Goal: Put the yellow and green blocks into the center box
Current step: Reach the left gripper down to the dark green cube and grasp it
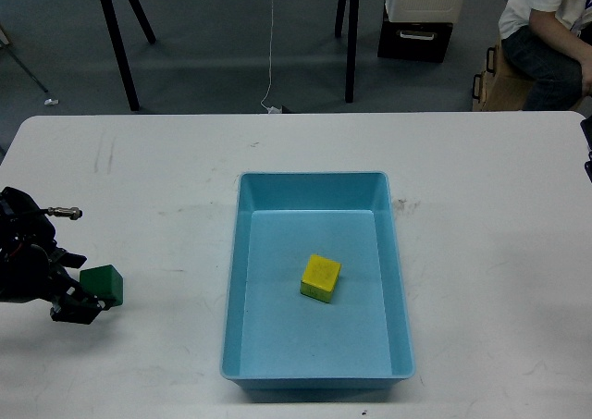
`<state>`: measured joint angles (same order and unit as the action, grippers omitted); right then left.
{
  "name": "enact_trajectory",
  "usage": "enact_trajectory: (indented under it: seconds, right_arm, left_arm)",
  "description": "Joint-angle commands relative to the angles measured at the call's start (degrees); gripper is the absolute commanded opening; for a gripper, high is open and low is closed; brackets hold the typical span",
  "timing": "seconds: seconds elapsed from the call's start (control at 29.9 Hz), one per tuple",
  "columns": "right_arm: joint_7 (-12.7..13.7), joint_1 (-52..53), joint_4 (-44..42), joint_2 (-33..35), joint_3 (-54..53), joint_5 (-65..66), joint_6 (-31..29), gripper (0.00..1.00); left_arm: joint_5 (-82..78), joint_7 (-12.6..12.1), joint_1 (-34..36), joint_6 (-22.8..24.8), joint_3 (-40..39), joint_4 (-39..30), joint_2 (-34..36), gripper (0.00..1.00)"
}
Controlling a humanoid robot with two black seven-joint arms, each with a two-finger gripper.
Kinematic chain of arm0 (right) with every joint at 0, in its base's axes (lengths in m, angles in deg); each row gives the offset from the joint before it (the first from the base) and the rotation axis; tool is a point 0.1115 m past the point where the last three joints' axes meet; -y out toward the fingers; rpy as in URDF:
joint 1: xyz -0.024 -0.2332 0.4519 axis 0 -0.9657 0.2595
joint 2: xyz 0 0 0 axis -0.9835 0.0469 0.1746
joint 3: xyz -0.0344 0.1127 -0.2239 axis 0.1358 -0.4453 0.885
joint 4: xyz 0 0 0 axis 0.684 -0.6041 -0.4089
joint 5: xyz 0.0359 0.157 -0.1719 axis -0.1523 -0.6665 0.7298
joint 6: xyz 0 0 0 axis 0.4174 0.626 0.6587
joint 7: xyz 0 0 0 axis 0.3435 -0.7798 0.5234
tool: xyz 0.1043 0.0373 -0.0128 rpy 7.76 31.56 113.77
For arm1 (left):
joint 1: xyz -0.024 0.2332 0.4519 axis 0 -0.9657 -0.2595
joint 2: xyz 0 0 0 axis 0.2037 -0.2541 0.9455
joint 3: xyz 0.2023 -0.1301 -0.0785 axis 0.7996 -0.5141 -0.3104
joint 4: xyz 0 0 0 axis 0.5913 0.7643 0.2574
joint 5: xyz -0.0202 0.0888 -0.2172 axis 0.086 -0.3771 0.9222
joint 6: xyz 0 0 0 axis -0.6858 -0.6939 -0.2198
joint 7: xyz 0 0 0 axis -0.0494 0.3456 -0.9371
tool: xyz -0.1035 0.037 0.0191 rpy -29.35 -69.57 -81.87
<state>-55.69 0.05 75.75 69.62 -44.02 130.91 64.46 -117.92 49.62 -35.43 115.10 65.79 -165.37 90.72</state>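
The yellow block (pixel 321 278) lies inside the light blue center box (pixel 316 371), near its middle. The green block (pixel 105 282) sits on the white table at the far left. My left gripper (pixel 85 286) has come in from the left edge; its fingers (pixel 72 311) are spread, one behind and one in front of the block's left side. I cannot tell whether they touch it. Only a dark sliver of my right arm (pixel 587 147) shows at the right edge, and its fingers cannot be made out.
The white table (pixel 166 178) has faint scuff marks at the back left. Beyond its far edge are black stand legs (pixel 118 49), a black case (pixel 416 38) and a seated person (pixel 546 40).
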Motion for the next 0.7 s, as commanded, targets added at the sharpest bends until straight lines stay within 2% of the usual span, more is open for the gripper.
enact_trajectory:
  seconds: [0.0,0.1,0.3,0.44,0.67]
  right_arm:
    - [0.00,0.00,-0.18,-0.04,-0.31,0.00,0.28,0.99]
    - [0.00,0.00,-0.27,-0.04,-0.40,0.00,0.37,0.99]
    - [0.00,0.00,-0.18,-0.04,-0.49,0.00,0.55,0.99]
    - [0.00,-0.09,-0.18,-0.04,-0.49,0.00,0.55,0.99]
    - [0.00,-0.09,-0.18,-0.13,-0.49,0.00,0.55,0.99]
  left_arm:
    - [0.01,0.01,0.43,0.00,0.38,1.67,-1.60,0.99]
    - [0.01,0.01,0.52,0.00,0.55,2.11,-2.57,0.98]
    - [0.01,0.01,1.31,0.00,4.42,3.25,-2.57,0.86]
    - [0.01,0.01,1.75,0.00,5.65,4.48,-2.57,0.72]
    - [0.01,0.01,2.01,0.00,5.74,4.75,-2.48,0.40]
